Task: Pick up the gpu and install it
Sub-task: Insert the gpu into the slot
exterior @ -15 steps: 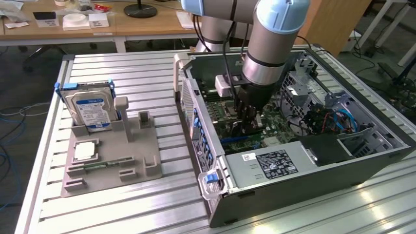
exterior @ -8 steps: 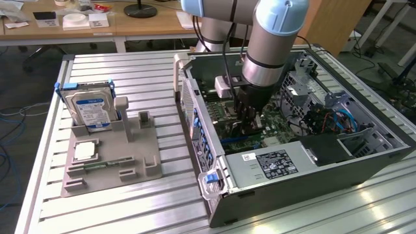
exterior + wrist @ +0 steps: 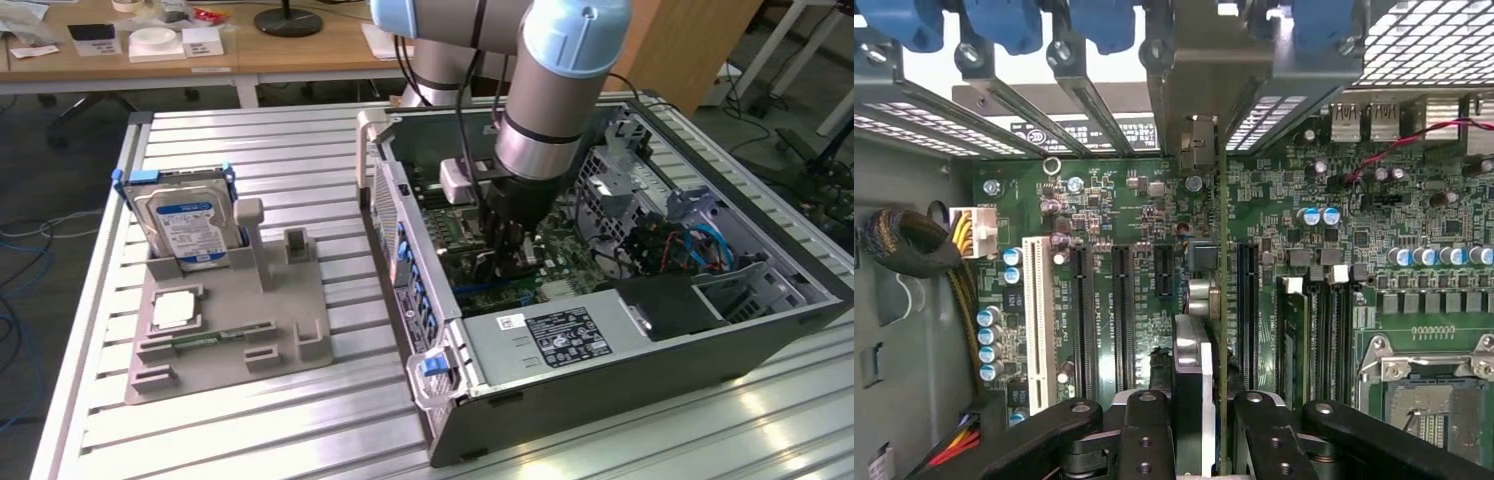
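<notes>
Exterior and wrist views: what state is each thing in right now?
gpu: on edge between the gripper's fingers, over the motherboard slots.
gripper: shut on the gpu, down inside the case.
case: side open, lying on the table.
hard drive: upright in the grey holder.
holder: on the table, memory stick lying in it.

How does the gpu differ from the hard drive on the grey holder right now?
The gpu is a thin card seen edge-on, standing over the motherboard slots inside the computer case; the hard drive is a thick silver block with a blue-white label, outside on the grey holder. The gripper clamps the gpu; nothing touches the hard drive. Both stand on edge.
</notes>
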{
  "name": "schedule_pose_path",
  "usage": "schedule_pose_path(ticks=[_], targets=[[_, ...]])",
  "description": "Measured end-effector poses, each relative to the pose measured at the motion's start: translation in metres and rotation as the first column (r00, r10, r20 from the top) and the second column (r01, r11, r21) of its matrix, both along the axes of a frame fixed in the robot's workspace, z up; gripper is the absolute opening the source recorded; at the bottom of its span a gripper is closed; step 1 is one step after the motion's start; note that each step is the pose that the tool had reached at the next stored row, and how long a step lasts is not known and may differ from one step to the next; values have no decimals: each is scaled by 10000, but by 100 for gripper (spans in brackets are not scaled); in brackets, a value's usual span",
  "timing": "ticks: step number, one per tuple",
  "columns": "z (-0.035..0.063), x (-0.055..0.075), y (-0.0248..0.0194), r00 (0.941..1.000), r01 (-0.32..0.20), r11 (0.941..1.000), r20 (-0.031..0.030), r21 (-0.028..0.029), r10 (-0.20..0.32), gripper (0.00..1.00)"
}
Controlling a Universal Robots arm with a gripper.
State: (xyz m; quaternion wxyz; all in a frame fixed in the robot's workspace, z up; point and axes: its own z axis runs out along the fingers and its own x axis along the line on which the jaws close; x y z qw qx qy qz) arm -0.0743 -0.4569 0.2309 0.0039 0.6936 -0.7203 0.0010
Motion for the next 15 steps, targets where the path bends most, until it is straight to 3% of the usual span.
schedule_pose_path(ticks=[5,15], targets=[[0,-2,36,10000,-2,10000,-1,0,2,28],[-24,-2,37,10000,-2,10000,-1,0,2,28]])
